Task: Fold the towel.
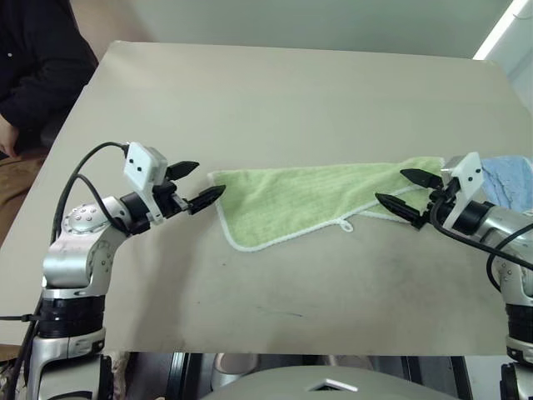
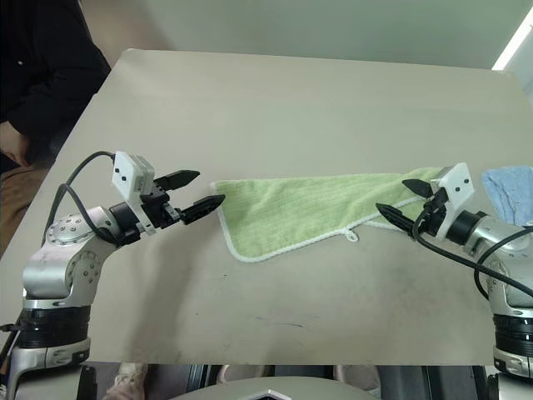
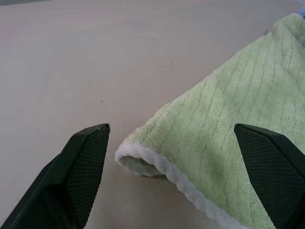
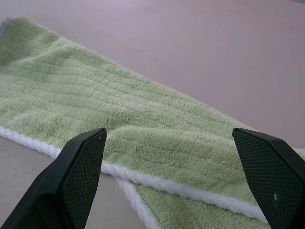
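A wide beige worktop [image 1: 275, 92] fills the scene, with a person in dark clothing seated at its far left corner. The green towel [image 1: 308, 200] lies in the middle, already doubled over unevenly, its white-edged layers not lining up and a small loop tag [image 1: 346, 226] poking out on the near edge. A blue cloth [image 1: 510, 183] sits at the far right, just beside the towel's right end.

My left hand [image 1: 193, 185] hovers at the towel's left corner, fingers spread wide, holding nothing. My right hand [image 1: 410, 197] hovers over the towel's right end, also wide and empty.

To fold well, I judge each hand should pinch both layers at its end, so the edges stay matched.

Both arms reach inward, hands pointing toward each other and tipped slightly down.
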### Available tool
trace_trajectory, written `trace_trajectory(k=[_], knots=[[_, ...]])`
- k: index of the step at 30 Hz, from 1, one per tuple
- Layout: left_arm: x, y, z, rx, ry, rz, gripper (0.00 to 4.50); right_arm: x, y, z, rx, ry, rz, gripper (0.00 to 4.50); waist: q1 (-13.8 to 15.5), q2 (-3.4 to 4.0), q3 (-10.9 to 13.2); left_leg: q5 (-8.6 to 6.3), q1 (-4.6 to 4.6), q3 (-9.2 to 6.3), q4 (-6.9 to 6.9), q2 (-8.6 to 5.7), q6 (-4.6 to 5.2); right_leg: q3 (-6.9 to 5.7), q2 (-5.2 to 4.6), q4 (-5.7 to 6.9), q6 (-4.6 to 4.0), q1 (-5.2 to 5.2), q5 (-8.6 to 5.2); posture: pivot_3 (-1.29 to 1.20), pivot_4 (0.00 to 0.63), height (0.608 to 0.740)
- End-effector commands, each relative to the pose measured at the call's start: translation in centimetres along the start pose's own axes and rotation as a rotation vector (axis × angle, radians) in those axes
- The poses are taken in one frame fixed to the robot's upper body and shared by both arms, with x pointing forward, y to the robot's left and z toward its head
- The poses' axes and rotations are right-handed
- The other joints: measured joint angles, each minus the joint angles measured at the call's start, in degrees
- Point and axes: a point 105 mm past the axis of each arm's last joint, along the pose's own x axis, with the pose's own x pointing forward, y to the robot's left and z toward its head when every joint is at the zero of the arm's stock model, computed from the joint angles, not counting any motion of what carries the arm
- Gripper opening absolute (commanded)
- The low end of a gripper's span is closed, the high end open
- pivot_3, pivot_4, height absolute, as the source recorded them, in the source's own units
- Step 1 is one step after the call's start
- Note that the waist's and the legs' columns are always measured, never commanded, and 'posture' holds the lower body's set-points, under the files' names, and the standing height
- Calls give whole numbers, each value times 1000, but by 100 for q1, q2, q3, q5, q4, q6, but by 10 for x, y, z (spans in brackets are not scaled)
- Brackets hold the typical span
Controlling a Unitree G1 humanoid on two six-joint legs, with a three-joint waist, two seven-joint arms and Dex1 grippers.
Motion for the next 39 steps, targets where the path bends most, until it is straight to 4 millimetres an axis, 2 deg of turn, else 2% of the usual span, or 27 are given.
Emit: trace_trajectory(k=[1,11,21,28,33,37,39], knots=[[-4,-4,12,42,-19,-11,4500,3,4,10,-17,-36,10,4466,0,0,0,0,0,0,0,0,0,0,0,0,0,0,0,0,150,740],[-10,-6,13,52,-19,9,4500,7,-1,16,-46,-43,18,4466,-6,0,0,1,2,-1,0,0,-1,0,1,4,0,0,0,0,150,740],[1,-11,15,91,-15,-34,4500,-5,-14,22,-97,-19,-21,4466,1,0,0,1,3,-1,0,0,-2,0,1,4,0,0,0,0,150,740],[3,-13,17,133,-3,-73,4500,-4,-22,26,-122,-15,-29,4466,2,0,0,0,3,0,0,2,-2,0,1,4,0,0,0,0,150,740],[9,-29,13,209,55,-226,4500,-3,-28,26,-131,-19,-35,4466,2,0,0,-1,2,-2,0,2,-1,0,1,4,0,0,0,0,150,740],[7,-49,4,296,138,-431,4500,-3,-30,24,-137,-15,-44,4466,12,1,0,-2,-1,-6,0,1,1,-1,1,3,-1,-2,0,0,150,740],[6,-62,-5,414,227,-610,4500,-3,-30,26,-140,-24,-49,4466,13,1,0,-5,-2,-7,0,2,1,-1,1,4,-2,-3,-1,0,150,740]])
